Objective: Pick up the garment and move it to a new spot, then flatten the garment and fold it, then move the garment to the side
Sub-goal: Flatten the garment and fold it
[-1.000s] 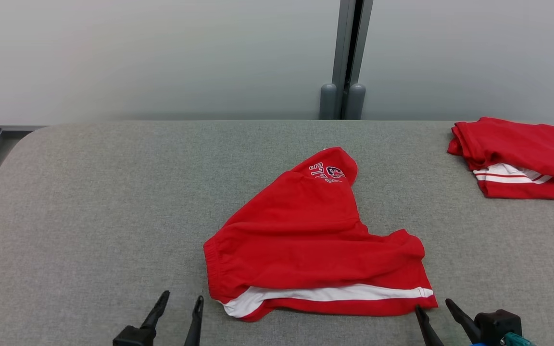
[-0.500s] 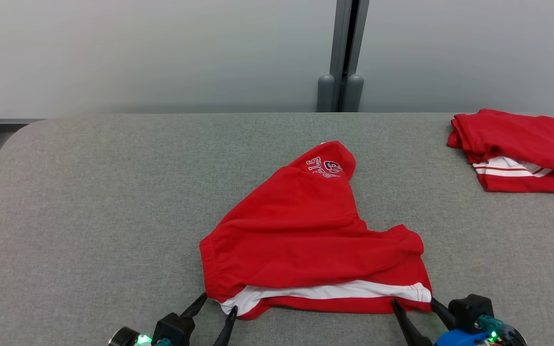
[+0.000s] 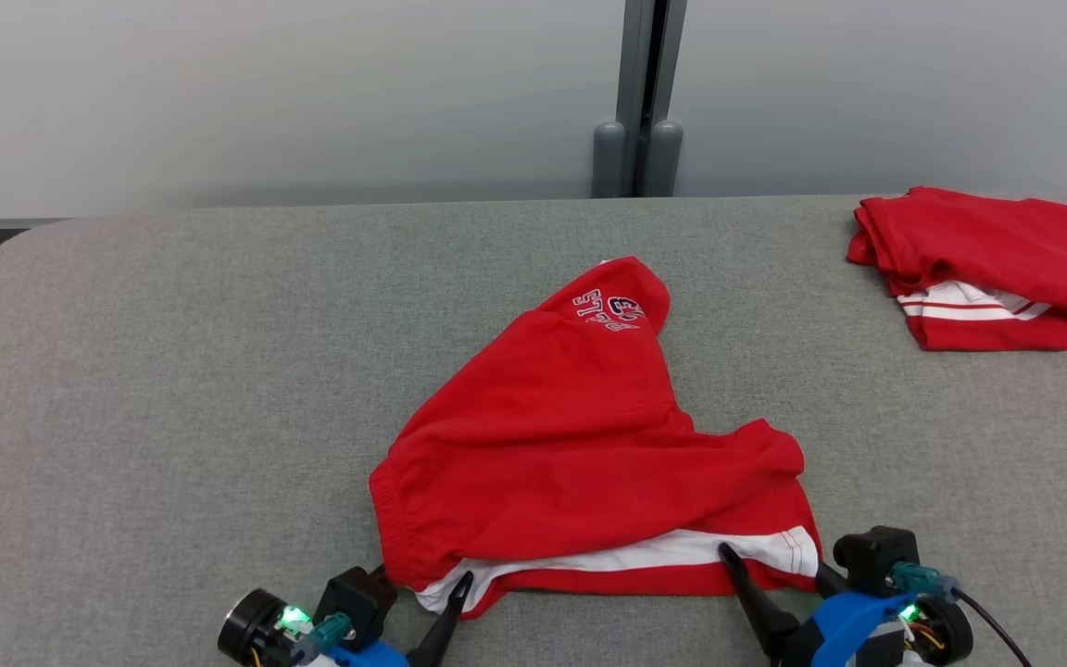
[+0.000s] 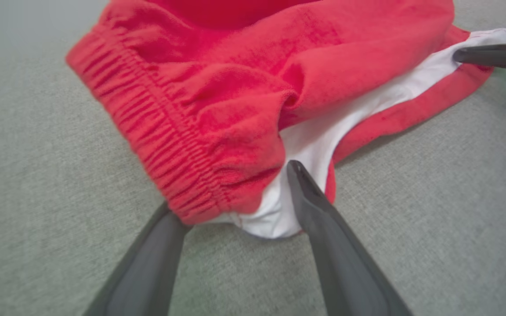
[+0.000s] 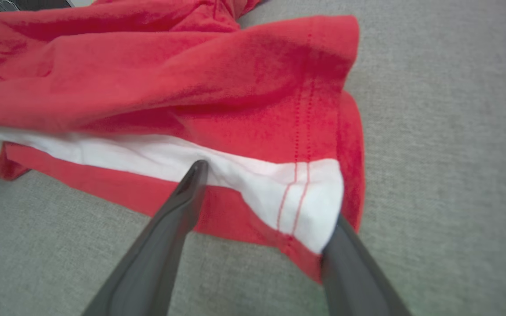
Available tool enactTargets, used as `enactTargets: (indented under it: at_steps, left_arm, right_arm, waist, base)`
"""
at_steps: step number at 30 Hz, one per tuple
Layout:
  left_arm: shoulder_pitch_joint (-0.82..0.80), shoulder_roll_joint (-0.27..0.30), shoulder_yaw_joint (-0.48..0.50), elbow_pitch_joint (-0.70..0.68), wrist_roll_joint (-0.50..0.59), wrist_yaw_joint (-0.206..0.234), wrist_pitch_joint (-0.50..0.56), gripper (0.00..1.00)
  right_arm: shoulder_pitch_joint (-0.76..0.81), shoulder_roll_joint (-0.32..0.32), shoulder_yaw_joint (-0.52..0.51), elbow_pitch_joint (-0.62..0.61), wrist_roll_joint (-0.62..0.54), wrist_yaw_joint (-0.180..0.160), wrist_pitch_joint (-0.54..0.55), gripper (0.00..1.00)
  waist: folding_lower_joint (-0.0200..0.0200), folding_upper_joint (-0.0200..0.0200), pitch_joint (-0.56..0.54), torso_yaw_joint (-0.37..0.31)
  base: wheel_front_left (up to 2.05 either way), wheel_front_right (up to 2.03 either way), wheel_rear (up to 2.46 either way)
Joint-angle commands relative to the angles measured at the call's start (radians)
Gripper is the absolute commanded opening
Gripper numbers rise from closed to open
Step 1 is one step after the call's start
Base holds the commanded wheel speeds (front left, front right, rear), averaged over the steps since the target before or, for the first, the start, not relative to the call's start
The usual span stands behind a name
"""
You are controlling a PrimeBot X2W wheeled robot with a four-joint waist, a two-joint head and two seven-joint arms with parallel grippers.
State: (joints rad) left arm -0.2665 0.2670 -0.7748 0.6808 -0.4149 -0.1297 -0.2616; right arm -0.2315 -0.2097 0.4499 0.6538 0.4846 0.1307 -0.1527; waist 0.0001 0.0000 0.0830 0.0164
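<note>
Left fingers (image 3: 448,616) and right fingers (image 3: 745,588) gape wide, straddling the bottom corners of the red shorts (image 3: 571,445), on a grey tabletop (image 3: 126,371) before a pale wall (image 3: 311,93).

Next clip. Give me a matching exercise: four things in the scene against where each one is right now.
1. left gripper
2. right gripper
3. folded garment
4. printed lettering

A. far right of the table
B. straddling the stitched hem corner
C. far tip of the crumpled shorts
D. straddling the elastic waistband corner

Pairs: 1-D, 2-B, 3-A, 4-C
</note>
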Motion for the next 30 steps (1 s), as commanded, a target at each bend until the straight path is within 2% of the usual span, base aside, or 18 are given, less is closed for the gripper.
enactTargets:
  at_steps: [1,3,4,5,6,7,8,15,23,30]
  left_arm:
    - [-0.024,0.003,-0.005,0.004,-0.007,-0.001,-0.004,1.0]
    - [-0.033,0.005,-0.018,0.009,-0.021,-0.001,-0.004,1.0]
    - [-0.037,0.006,-0.026,0.013,-0.027,-0.001,-0.004,0.95]
    - [-0.04,0.007,-0.033,0.016,-0.034,-0.001,-0.004,0.65]
    - [-0.042,0.009,-0.038,0.022,-0.041,-0.001,-0.004,0.26]
    - [-0.045,0.009,-0.045,0.026,-0.048,-0.001,-0.004,0.0]
    - [-0.048,0.01,-0.053,0.028,-0.055,-0.001,-0.004,0.0]
    - [-0.01,0.041,-0.058,-0.033,-0.094,-0.001,-0.005,0.0]
    - [0.002,0.104,-0.002,-0.238,-0.102,0.014,-0.004,0.0]
    - [-0.106,0.17,0.075,-0.41,-0.125,0.025,0.038,0.0]
  right_arm:
    - [-0.023,0.002,0.009,0.01,0.019,0.0,-0.01,1.0]
    - [-0.043,0.0,0.03,0.03,0.039,0.0,-0.022,1.0]
    - [-0.052,-0.002,0.043,0.038,0.047,0.0,-0.029,1.0]
    - [-0.06,-0.004,0.054,0.047,0.055,0.0,-0.036,1.0]
    - [-0.067,-0.005,0.066,0.053,0.063,0.0,-0.045,0.83]
    - [-0.076,-0.006,0.076,0.055,0.072,0.0,-0.055,0.27]
    - [-0.081,-0.009,0.083,0.061,0.081,0.0,-0.064,0.0]
    - [-0.061,-0.039,0.119,0.037,0.115,0.0,-0.105,0.0]
    - [-0.053,-0.097,0.077,-0.137,0.09,0.0,-0.113,0.0]
    - [-0.174,-0.119,0.046,-0.269,0.03,0.0,-0.111,0.0]
  waist:
    - [-0.0001,0.0,0.002,0.0]
    - [-0.0001,0.0,0.005,0.001]
    - [-0.0001,0.0,0.006,0.001]
    - [-0.0001,0.0,0.006,0.001]
    - [-0.0001,0.0,0.006,0.002]
    - [-0.0001,0.0,0.006,0.002]
    - [-0.0001,0.0,0.004,0.003]
    - [-0.0001,0.0,-0.024,0.008]
    - [-0.0001,0.0,-0.026,0.014]
    - [-0.0001,0.0,0.026,0.01]
  base:
    - [0.0,0.0,0.0]
    - [0.0,0.0,0.0]
    - [0.0,0.0,0.0]
    - [0.0,0.0,0.0]
    - [0.0,0.0,0.0]
    - [0.0,0.0,0.0]
    - [0.0,0.0,0.0]
    - [0.0,0.0,0.0]
    - [0.0,0.0,0.0]
    - [0.0,0.0,0.0]
